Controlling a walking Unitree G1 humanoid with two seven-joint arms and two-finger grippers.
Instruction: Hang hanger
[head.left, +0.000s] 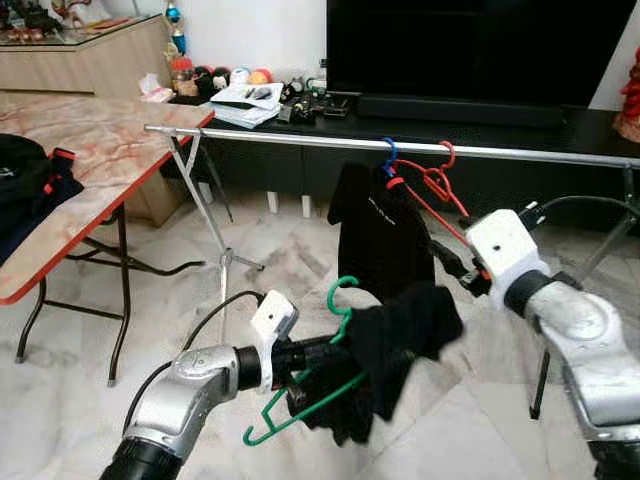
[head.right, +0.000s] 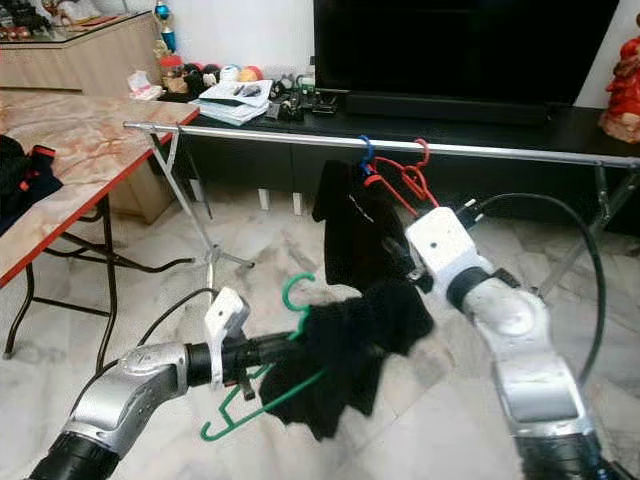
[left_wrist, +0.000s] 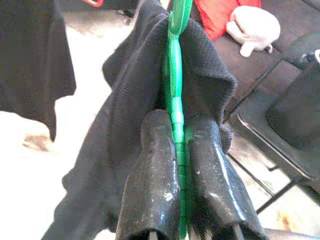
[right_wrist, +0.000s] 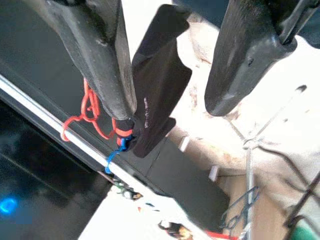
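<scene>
Left wrist view has the left claw (left_wrist: 179, 170) pinching a green hanger (left_wrist: 175, 90): its two black fingers (left_wrist: 152, 175) are pressed against either side of the thin green plastic, with a dark knitted garment (left_wrist: 125, 115) bunched around the hanger just beyond the fingertips. From the head camera, this claw (head.left: 300, 362) sits low in front of the robot, holding the hanger (head.left: 345, 300) tilted, its hook pointing up and its bottom bar slanting down toward the floor. The black garment (head.left: 400, 345) is draped over the hanger and hangs in a loose heap, well below the rail.

To the right and higher, the right claw (right_wrist: 170, 100) is spread wide, nothing between its fingers. It reaches toward the clothes on the rail, and its white wrist housing (head.left: 505, 250) is just beside a red hanger (head.left: 435, 185).

A silver rail (head.left: 300, 138) on thin metal legs runs across the scene. On it hang the red hanger, a blue hook (head.left: 389, 152) and a black shirt (head.left: 375, 225). Behind the rail is a low dark TV stand (head.left: 590, 125) carrying a large black television (head.left: 480, 45) and some clutter. On the left stands a folding tabletop (head.left: 80, 150) with a marbled orange surface and red edge, dark clothes (head.left: 25, 190) lying on it. The floor (head.left: 80, 420) is pale marble tile.
</scene>
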